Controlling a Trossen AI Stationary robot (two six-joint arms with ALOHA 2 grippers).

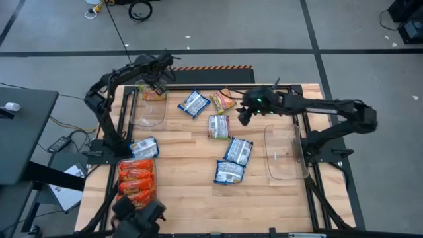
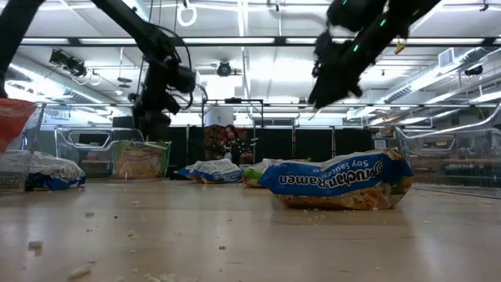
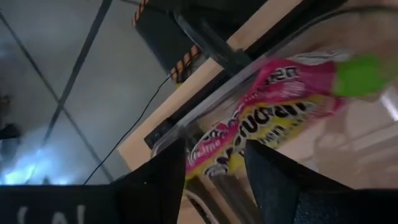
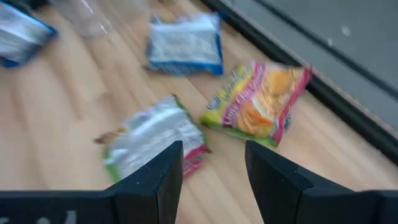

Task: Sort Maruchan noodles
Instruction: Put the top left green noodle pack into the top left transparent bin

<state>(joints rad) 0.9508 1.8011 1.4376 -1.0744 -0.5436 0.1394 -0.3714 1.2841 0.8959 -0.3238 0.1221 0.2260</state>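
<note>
My left gripper [image 1: 156,86] [image 3: 214,155] hangs open over the far-left clear bin [image 1: 147,112]. A green-pink-yellow noodle packet [image 3: 273,112] [image 2: 141,159] sits inside the bin, below the fingers and apart from them. My right gripper [image 1: 243,118] [image 4: 213,155] is open above the table's far middle. It stands over a green-pink-yellow packet just beyond its fingers and a mostly white one with green trim beside it. Blue-white packets [image 1: 193,104] [image 1: 238,151] [image 1: 229,172] lie flat on the wood.
A near-left bin [image 1: 137,182] holds orange-red packets, and a blue-white packet [image 1: 144,147] lies beside it. An empty clear bin [image 1: 285,153] stands at the right. Bare wood lies along the near edge. Black frame rails border the table.
</note>
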